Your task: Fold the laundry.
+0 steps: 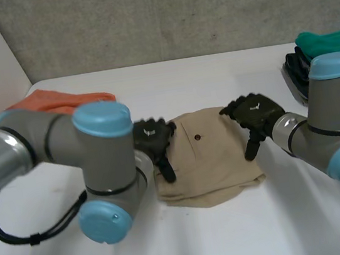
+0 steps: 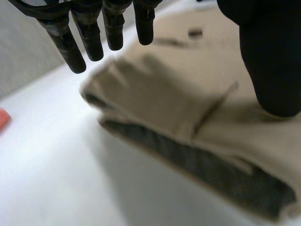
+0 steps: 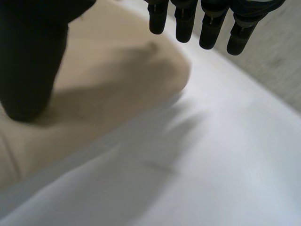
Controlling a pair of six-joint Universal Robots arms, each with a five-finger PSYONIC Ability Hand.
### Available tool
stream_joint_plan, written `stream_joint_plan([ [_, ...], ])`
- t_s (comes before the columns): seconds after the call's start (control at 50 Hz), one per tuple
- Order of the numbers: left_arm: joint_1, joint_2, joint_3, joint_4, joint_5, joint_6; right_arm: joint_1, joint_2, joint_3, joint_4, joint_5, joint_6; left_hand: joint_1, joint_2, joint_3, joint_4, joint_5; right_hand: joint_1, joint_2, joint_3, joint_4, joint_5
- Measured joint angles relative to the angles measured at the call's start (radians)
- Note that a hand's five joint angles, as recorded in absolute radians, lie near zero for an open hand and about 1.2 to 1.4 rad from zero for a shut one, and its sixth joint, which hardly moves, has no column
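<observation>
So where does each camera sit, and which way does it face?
Head view: between and behind the arms, looking down at the table; both arms, left hand and right hand show.
Left wrist view: on the left wrist, looking along the palm at the beige garment; own fingers and thumb show.
Right wrist view: on the right wrist, facing likewise; own fingers and thumb show.
Shared: all three show the beige garment.

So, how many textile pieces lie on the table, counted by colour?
Beige: 1, the beige garment in the middle
Orange: 1, the orange cloth
Green: 1, the green cloth
Black: 1, the black item by the green cloth, kind unclear
Total: 4
</observation>
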Motion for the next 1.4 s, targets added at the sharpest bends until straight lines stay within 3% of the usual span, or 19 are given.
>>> stream_joint_plan([
  [0.12,0.028,0.095,0.032,0.012,0.09,0.011,0.017,-0.16,0.159,-0.129,-0.002,-0.013,0.0,0.0,0.0,0.0,0.0,0.0,0.0,0.0,0.0,-0.001],
  [0.24,0.078,0.162,0.099,0.017,0.315,0.007,0.069,-0.297,0.414,-0.295,-0.017,-0.022,0.0,0.0,0.0,0.0,0.0,0.0,0.0,0.0,0.0,-0.001],
  [0.36,0.107,0.181,0.143,0.009,0.53,0.001,0.11,-0.314,0.605,-0.447,-0.027,-0.024,0.0,0.0,0.0,0.0,0.0,0.0,0.0,0.0,0.0,-0.001],
  [0.46,0.113,0.181,0.152,0.001,0.617,-0.002,0.136,-0.255,0.671,-0.583,-0.023,-0.03,0.0,0.0,0.0,0.0,0.0,0.0,0.0,0.0,0.0,-0.001],
  [0.72,0.079,0.179,0.137,0.0,0.629,-0.002,0.17,-0.035,0.573,-0.852,0.027,-0.127,0.0,0.0,0.0,0.0,0.0,0.0,0.0,0.0,0.0,-0.001],
  [1.02,0.061,0.187,0.134,0.0,0.63,0.0,0.18,0.03,0.441,-0.864,0.053,-0.131,0.0,0.0,0.0,0.0,0.0,0.0,0.0,0.0,0.0,-0.001],
  [1.1,0.063,0.187,0.134,0.0,0.63,0.0,0.18,0.047,0.407,-0.858,0.05,-0.128,0.0,0.0,0.0,0.0,0.0,0.349,0.358,0.33,0.307,0.25],
  [1.14,0.064,0.189,0.134,0.0,0.63,0.0,0.179,0.059,0.381,-0.855,0.048,-0.127,0.0,0.0,0.0,0.0,0.0,0.742,0.784,0.74,0.712,0.562],
  [1.18,0.065,0.191,0.134,0.0,0.63,-0.001,0.178,0.066,0.361,-0.853,0.049,-0.126,0.0,0.0,0.0,0.0,0.0,0.832,0.961,0.911,0.916,0.78],
  [1.4,0.073,0.24,0.137,0.004,0.629,-0.002,0.145,0.036,0.199,-0.853,0.059,-0.075,0.0,0.0,0.0,0.0,0.0,0.853,0.983,0.933,0.983,0.874],
])
